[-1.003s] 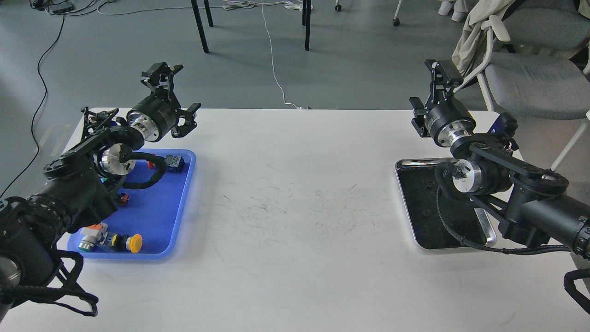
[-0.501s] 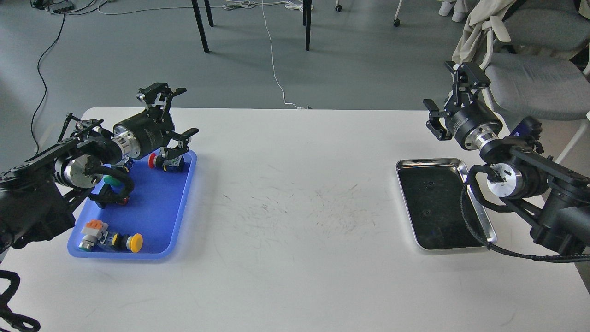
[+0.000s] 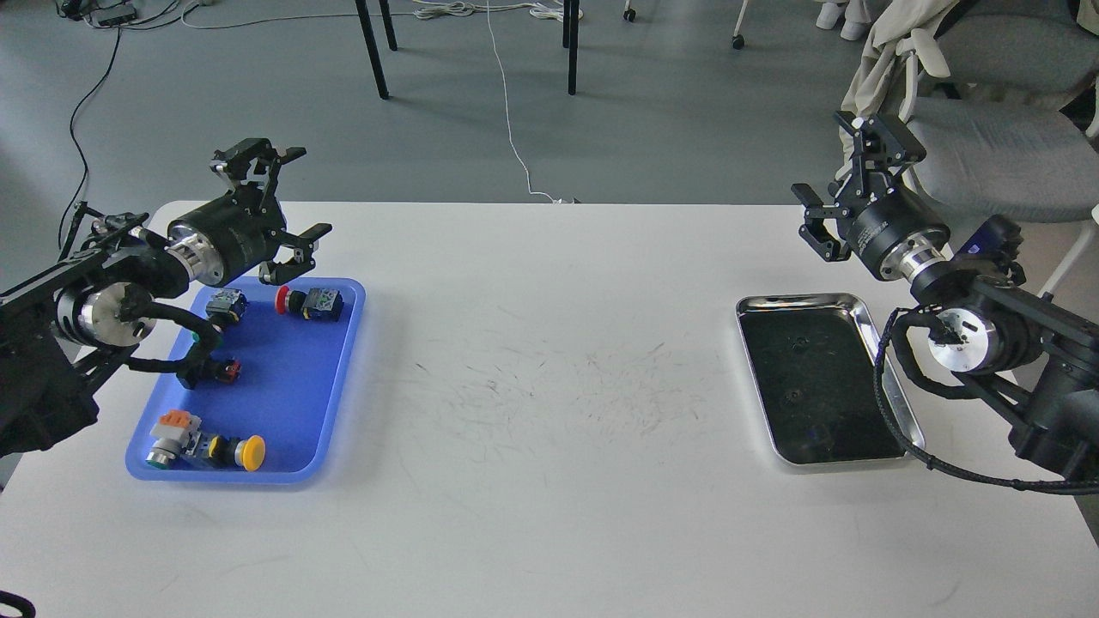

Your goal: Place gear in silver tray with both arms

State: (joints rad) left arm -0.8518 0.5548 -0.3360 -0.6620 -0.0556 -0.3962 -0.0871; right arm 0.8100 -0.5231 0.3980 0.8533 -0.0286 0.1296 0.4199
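Broadly, the white surface [image 3: 549, 412] is seen beneath both pincers, with the blue tray [image 3: 283, 403] lying just below and toward the viewer from the left pincer [image 3: 279, 202], whose fingers are spread wide apart and hold nothing. Similarly, the silver tray [image 3: 889, 399] is found below the right pincer [image 3: 846, 184], resting flat on the surface with only its dark bottom shown, while that pincer's fingers are likewise held apart and empty. Smaller still, several push-button parts are scattered in the blue tray, a red-capped one [image 3: 307, 302] directly under the left pincer and a yellow-capped one [image 3: 240, 451] well nearer the viewer.
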